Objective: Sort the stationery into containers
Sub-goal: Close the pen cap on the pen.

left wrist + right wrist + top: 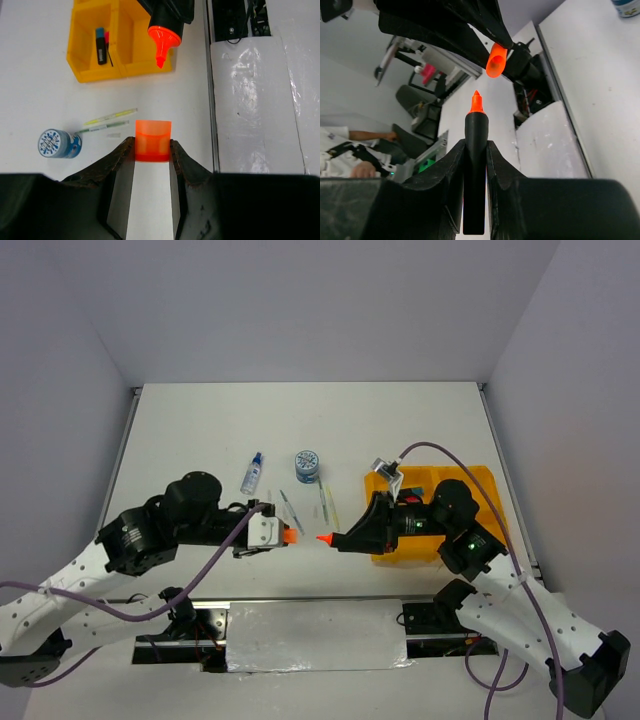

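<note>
At the middle of the top view, the left end effector (151,146) is gripping an orange cap (153,132), its open end facing the highlighter's (476,127) orange tip across a small gap. The right end effector (475,145) is clamping the highlighter's black barrel. The tray (478,476) is sitting at centre right, while a pot (308,465), bottle (252,472) and pens (323,502) are lying on the tabletop (200,430) just above.
</note>
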